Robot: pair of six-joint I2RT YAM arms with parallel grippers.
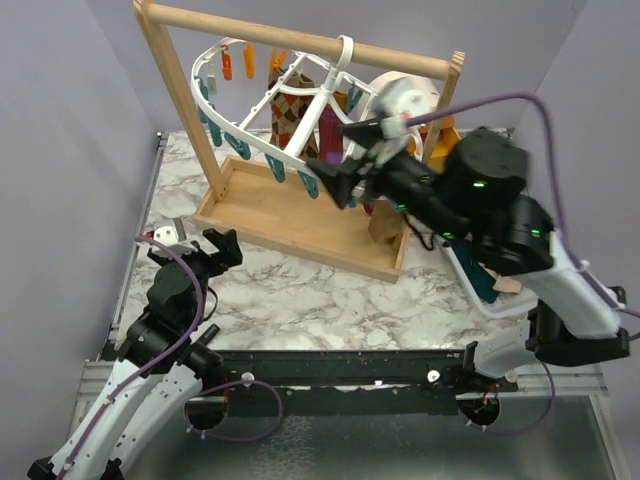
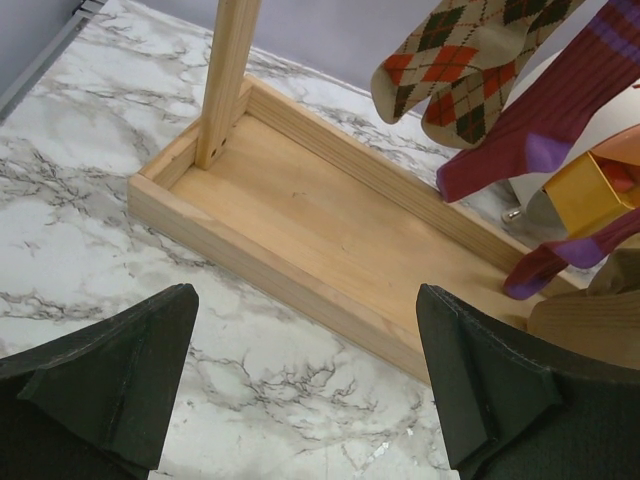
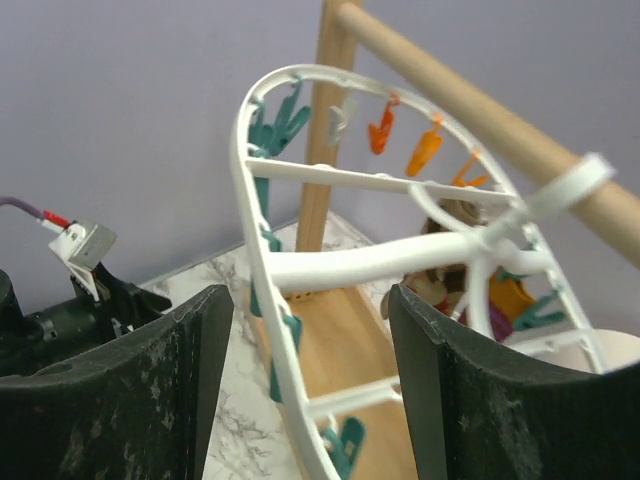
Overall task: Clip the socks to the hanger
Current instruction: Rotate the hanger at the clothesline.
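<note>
Rack (image 1: pixel 300 215) of pale wood stands at 12 o'clock on the marble table (image 1: pixel 300 290) in the top view. The hanger (image 1: pixel 215 115) is hooked over its bar (image 1: pixel 250 28) and tilts down toward 9 o'clock. An argyle sock (image 1: pixel 290 110) and a maroon sock (image 1: pixel 330 130) hang from it near the middle. The right gripper (image 1: pixel 340 155) reaches in from 3 o'clock, its 2 fingers spread at the hanger's lower rim with nothing clamped. A white basket (image 1: pixel 470 288) at 4 o'clock, partly under that arm, holds a teal sock (image 1: pixel 487 278). The left gripper (image 1: pixel 195 250) sits low at 8 o'clock, well apart from the rack, fingers wide and empty.

Left wrist view: the left gripper (image 2: pixel 300 390) hovers over bare marble, its fingers (image 2: pixel 110 390) far apart and holding nothing. The rack's tray (image 2: pixel 300 230) runs from 10 to 4 o'clock, with its post (image 2: pixel 228 80) rising at 11 o'clock. The argyle sock (image 2: pixel 450 60) and maroon sock (image 2: pixel 540 130) dangle at 1 to 2 o'clock. A tan-brown sock (image 2: pixel 590 320) lies at 4 o'clock.

Right wrist view: the right gripper (image 3: pixel 310 400) is spread, and the hanger (image 3: pixel 258 200) rim passes between its fingers (image 3: pixel 130 400) without touching either. Orange clips (image 3: pixel 425 150) hang at 12 to 1 o'clock, teal clips (image 3: pixel 275 125) at 11 o'clock.
</note>
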